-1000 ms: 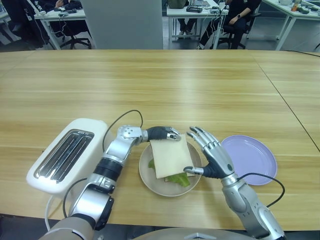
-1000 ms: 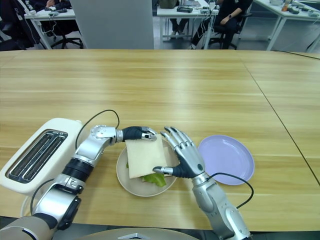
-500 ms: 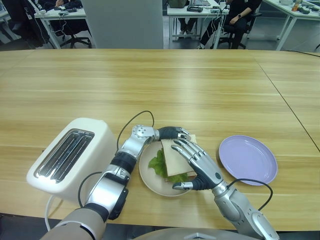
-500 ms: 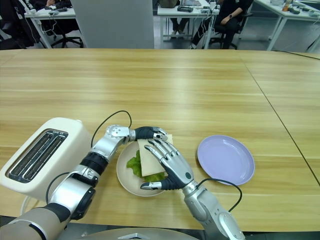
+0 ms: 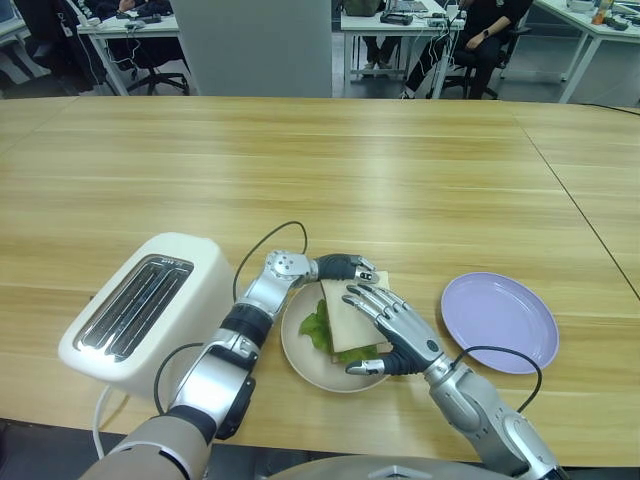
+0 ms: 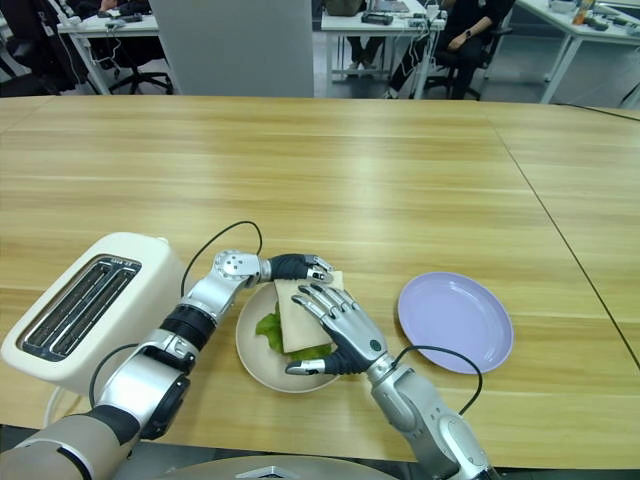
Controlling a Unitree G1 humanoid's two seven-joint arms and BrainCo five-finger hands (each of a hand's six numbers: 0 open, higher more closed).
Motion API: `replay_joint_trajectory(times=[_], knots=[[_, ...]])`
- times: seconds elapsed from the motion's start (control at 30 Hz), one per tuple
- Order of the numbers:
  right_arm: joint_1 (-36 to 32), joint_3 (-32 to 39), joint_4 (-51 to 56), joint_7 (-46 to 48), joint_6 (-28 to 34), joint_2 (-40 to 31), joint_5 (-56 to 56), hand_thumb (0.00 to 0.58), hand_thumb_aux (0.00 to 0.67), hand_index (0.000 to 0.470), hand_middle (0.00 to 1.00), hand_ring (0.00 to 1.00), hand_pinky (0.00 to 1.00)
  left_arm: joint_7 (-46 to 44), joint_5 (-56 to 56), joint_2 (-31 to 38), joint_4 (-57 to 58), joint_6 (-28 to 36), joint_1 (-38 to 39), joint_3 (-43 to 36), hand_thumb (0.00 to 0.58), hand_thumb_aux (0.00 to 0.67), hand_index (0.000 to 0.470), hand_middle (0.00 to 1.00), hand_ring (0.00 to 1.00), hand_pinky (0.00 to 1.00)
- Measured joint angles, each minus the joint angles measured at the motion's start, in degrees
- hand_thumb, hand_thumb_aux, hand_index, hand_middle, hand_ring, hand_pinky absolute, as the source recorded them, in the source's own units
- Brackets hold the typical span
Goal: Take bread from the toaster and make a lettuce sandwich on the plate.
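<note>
The top bread slice (image 5: 340, 315) lay lengthwise away from the robot on lettuce (image 5: 313, 328) in the plate (image 5: 291, 352) on the counter (image 5: 400, 180), directly beneath the right robot hand (image 5: 396, 327), spread flat and holding nothing, while the left robot hand (image 5: 345, 267) sat at its far edge, its grip impossible to tell.

Two head-mounted views, set side by side, look forward and down across the surface (image 5: 380, 170) from its near edge. Both share the toaster (image 5: 140, 310) at left, the purple plate (image 5: 498, 320) at right.
</note>
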Motion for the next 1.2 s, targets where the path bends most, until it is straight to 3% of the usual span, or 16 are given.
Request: replay_joint_trajectory(times=[0.37, 0.77, 0.83, 0.87, 0.9, 0.93, 0.97, 1.07, 1.13, 1.17, 1.2], knots=[[-3.8, 2.0, 8.2, 2.1, -3.4, 1.3, 6.2, 0.0, 0.0, 0.0, 0.0, 0.0, 0.0, 1.8, 2.3, 1.4, -1.1, 0.6, 2.6, -0.1, 0.58, 0.67, 0.46, 1.0, 1.0, 1.0], [-2.4, 2.1, 8.3, 2.3, -3.9, 0.4, 7.3, 0.0, 0.0, 0.0, 0.0, 0.0, 0.0, 5.0, 4.5, 0.0, -1.5, 0.2, 3.6, -0.6, 0.58, 0.667, 0.458, 1.0, 1.0, 1.0], [-2.3, 2.1, 8.2, 2.3, -3.9, 0.3, 7.3, 0.0, 0.0, 0.0, 0.0, 0.0, 0.0, 5.3, 5.0, 0.1, -1.7, -0.2, 3.6, -1.1, 0.549, 0.515, 0.354, 1.0, 1.0, 1.0], [-2.2, 2.1, 8.1, 2.4, -3.9, 0.3, 7.3, 0.0, 0.0, 0.0, 0.0, 0.0, 0.0, 5.3, 5.1, 0.1, -1.8, -0.2, 3.6, -1.2, 0.5, 0.42, 0.289, 1.0, 1.0, 1.0], [-2.2, 2.1, 8.2, 2.4, -3.9, 0.2, 7.2, 0.0, 0.0, 0.0, 0.0, 0.0, 0.0, 5.3, 5.3, 0.1, -1.9, -0.3, 3.6, -1.6, 0.331, 0.231, 0.159, 1.0, 1.0, 1.0], [-2.2, 2.1, 8.2, 2.6, -3.9, 0.2, 7.2, 0.0, 0.0, 0.0, 0.0, 0.0, 0.0, 5.3, 5.9, 0.2, -1.9, -0.3, 3.6, -1.8, 0.331, 0.231, 0.159, 1.0, 1.0, 1.0], [-2.2, 2.1, 8.3, 2.9, -3.9, 0.1, 7.2, 0.0, 0.0, 0.0, 0.0, 0.0, 0.0, 5.5, 6.6, 0.3, -2.1, -0.4, 3.6, -2.3, 0.0, 0.0, 0.0, 0.96, 0.96, 0.96], [-2.4, 2.2, 8.9, 3.6, -4.1, -0.1, 7.3, 0.0, 0.0, 0.0, 0.0, 0.0, 0.0, 6.4, 8.5, 0.7, -2.6, -1.1, 3.6, -3.6, 0.0, 0.0, 0.0, 0.67, 0.67, 0.67], [-2.8, 2.2, 9.4, 3.9, -4.2, -0.1, 7.3, 0.0, 0.0, 0.0, 0.0, 0.0, 0.0, 7.6, 9.6, 1.0, -3.0, -1.8, 3.6, -4.1, 0.0, 0.0, 0.0, 0.36, 0.36, 0.36], [-3.1, 2.2, 9.5, 4.0, -4.2, -0.1, 7.4, 0.0, 0.0, 0.0, 0.0, 0.0, 0.0, 8.0, 9.9, 1.1, -3.2, -2.1, 3.6, -4.1, 0.0, 0.0, 0.0, 0.36, 0.36, 0.36], [-3.3, 2.2, 9.6, 4.0, -4.3, -0.1, 7.6, 0.0, 0.0, 0.0, 0.0, 0.0, 0.0, 8.9, 10.3, 1.3, -3.8, -2.4, 3.6, -4.1, 0.0, 0.0, 0.0, 0.08, 0.08, 0.08]])
